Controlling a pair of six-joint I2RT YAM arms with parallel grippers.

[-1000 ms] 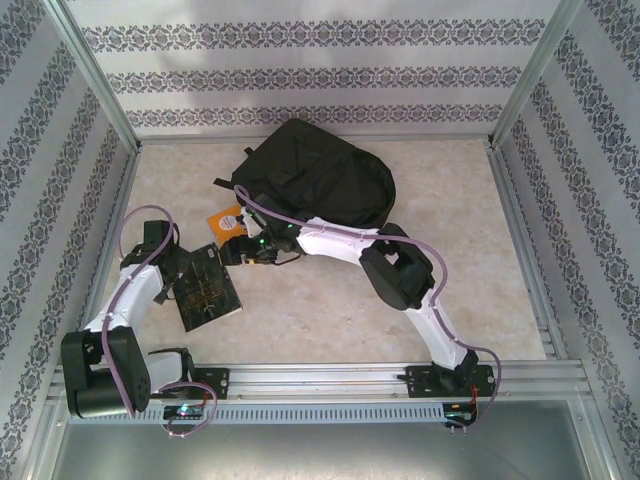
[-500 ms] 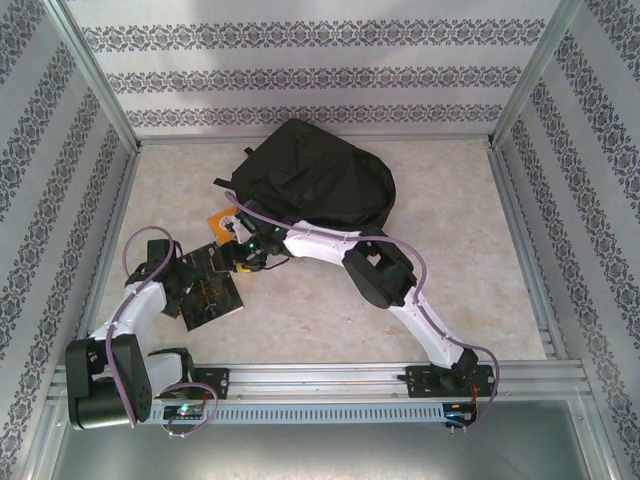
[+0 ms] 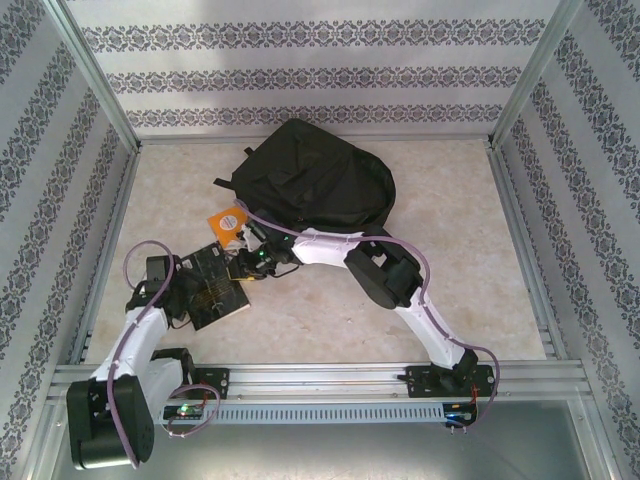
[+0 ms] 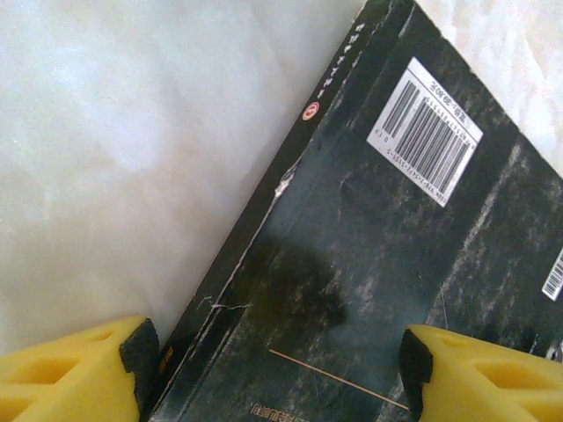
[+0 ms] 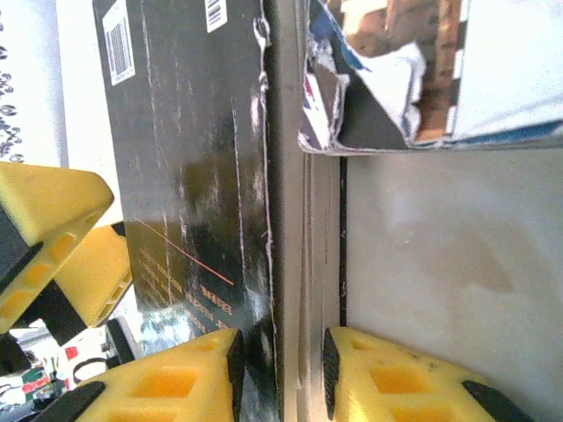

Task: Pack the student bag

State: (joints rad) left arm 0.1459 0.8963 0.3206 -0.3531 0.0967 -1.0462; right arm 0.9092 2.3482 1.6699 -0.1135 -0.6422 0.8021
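The student bag (image 3: 312, 183), a large black backpack, lies at the back of the table. A dark book (image 3: 216, 286) with a barcode (image 4: 427, 130) lies in front of it to the left. My left gripper (image 3: 183, 291) (image 4: 277, 360) is open and straddles the book's spine corner; one finger is beside the spine and the other is over the cover. My right gripper (image 3: 246, 266) (image 5: 281, 365) is closing on the book's page edge (image 5: 295, 264), one pad on the dark cover and one underneath. The left gripper's yellow fingers (image 5: 53, 220) show in the right wrist view.
An orange book (image 3: 228, 221) lies between the dark book and the bag. A printed cover with a torn corner (image 5: 396, 70) lies just past the dark book in the right wrist view. Patterned walls and metal posts enclose the table; a rail (image 3: 320, 378) runs along its near edge.
The right gripper has moved onto the dark book's edge and is closing on it. The left arm has drawn back toward the near edge, its jaws narrowing slightly. The book has shifted a little.
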